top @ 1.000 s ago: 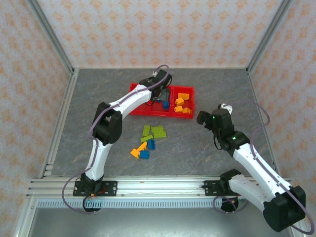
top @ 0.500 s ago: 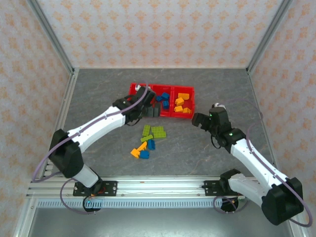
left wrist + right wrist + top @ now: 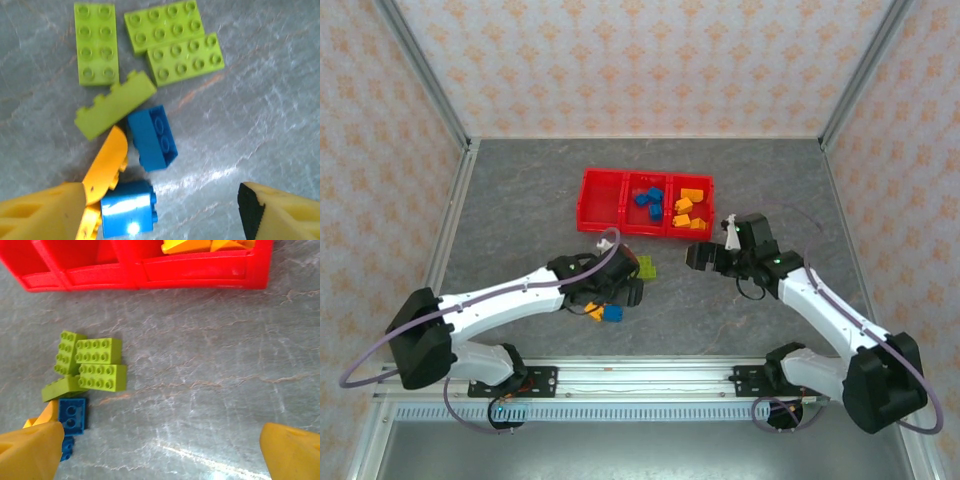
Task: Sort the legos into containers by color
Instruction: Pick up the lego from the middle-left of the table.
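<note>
Fingers, left gripper [image 3: 159, 212]: spread, gripping nothing, low over the loose pile.
Fingers, right gripper [image 3: 160, 452]: wide apart, empty, near the tray's front wall.
Loose legos [image 3: 150, 135]: four lime green, two blue, some orange-yellow, clustered on the table [image 3: 265, 115].
Red tray [image 3: 600, 205]: blue bricks [image 3: 648, 200] in the middle compartment, orange-yellow bricks [image 3: 690, 208] in the right.

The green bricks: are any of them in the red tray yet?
No, the green bricks lie on the table outside the red tray, which holds blue bricks and orange bricks.
</note>
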`<act>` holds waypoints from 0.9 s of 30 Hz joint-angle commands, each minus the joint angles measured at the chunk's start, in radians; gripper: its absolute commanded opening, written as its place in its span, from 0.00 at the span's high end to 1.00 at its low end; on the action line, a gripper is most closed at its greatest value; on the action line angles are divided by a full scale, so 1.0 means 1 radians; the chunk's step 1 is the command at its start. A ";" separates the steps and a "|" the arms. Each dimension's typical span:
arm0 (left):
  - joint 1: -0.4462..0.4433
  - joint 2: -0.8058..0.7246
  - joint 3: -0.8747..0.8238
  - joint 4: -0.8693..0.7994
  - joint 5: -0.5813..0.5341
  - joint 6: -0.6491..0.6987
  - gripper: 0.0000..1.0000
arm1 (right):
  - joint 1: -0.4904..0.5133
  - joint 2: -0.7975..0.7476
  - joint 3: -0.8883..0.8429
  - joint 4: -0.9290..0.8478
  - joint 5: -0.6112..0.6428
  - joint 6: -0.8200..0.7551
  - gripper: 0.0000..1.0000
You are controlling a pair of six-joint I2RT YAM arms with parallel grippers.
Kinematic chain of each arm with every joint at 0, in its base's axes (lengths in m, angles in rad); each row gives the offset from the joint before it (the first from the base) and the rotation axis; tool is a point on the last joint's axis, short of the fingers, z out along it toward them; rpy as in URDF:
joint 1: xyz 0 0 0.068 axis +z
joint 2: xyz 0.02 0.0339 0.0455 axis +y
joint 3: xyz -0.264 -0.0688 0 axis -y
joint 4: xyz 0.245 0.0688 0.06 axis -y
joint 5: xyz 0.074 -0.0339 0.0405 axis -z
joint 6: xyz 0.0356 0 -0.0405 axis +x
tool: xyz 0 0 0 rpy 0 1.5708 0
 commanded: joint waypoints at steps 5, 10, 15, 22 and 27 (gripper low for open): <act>-0.124 -0.053 -0.082 0.014 -0.008 -0.213 0.21 | 0.004 -0.109 -0.030 -0.037 -0.037 -0.002 0.00; -0.162 -0.025 -0.131 0.028 -0.018 -0.265 0.20 | 0.004 -0.132 -0.041 -0.030 -0.020 0.003 0.00; -0.161 -0.042 -0.215 0.076 -0.019 -0.299 0.18 | 0.003 -0.134 -0.044 -0.027 -0.021 0.001 0.00; -0.161 0.006 -0.282 0.165 0.000 -0.295 0.13 | 0.004 -0.142 -0.047 -0.025 -0.012 0.004 0.00; -0.119 0.067 -0.271 0.211 0.000 -0.247 0.10 | 0.003 -0.155 -0.046 -0.030 0.000 0.007 0.00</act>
